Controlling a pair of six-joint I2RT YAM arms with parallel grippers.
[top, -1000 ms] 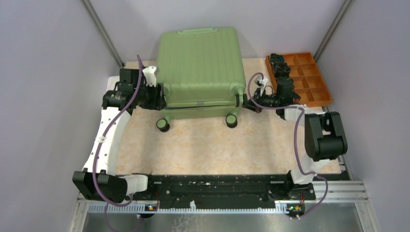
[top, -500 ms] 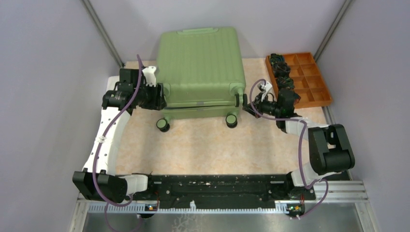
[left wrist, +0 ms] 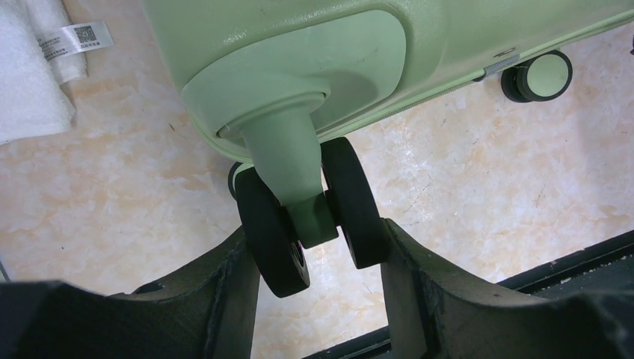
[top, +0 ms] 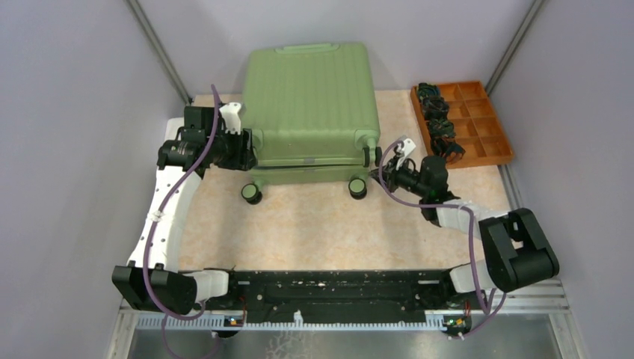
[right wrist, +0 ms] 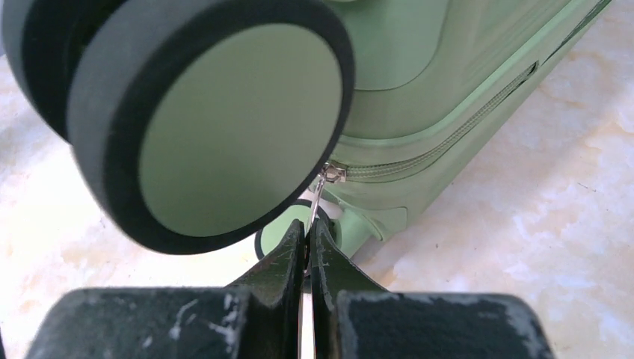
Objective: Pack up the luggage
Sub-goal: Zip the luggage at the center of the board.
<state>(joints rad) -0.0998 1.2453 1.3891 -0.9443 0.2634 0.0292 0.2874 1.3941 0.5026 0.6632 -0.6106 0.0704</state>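
Pale green ribbed hard shell: the luggage (top: 310,101) lies flat with its lid down at upper centre of the top view, on the marbled table (top: 314,224), wheels toward the bottom of the frame. No lining or contents show. The orange tray (top: 478,134) sits apart at upper right, with dark items in its left column.

Progress, as a judgement: you are past loading and into closing. The two shell halves meet. In the right wrist view the zipper still looks open along the run toward the upper right. The run the other way is hidden behind the large wheel (right wrist: 224,127) at upper left, so you cannot tell how much zipping is left. Expect the rest of the zip, then release.

Left gripper (left wrist: 318,247): at the case's lower-left corner in the top view. Its jaws are partway apart and closed about the twin caster (left wrist: 273,232), one finger against each outer face. You appear to be bracing the case there.

Right gripper (right wrist: 308,239): at the lower-right corner of the case in the top view, just beside a wheel. Its jaws are pinched fully together on the thin metal zipper pull (right wrist: 321,196), which hangs from the slider (right wrist: 334,172) at centre frame.

A white padded piece with a printed label (left wrist: 30,75) lies at the upper left of the left wrist view, clear of the case.
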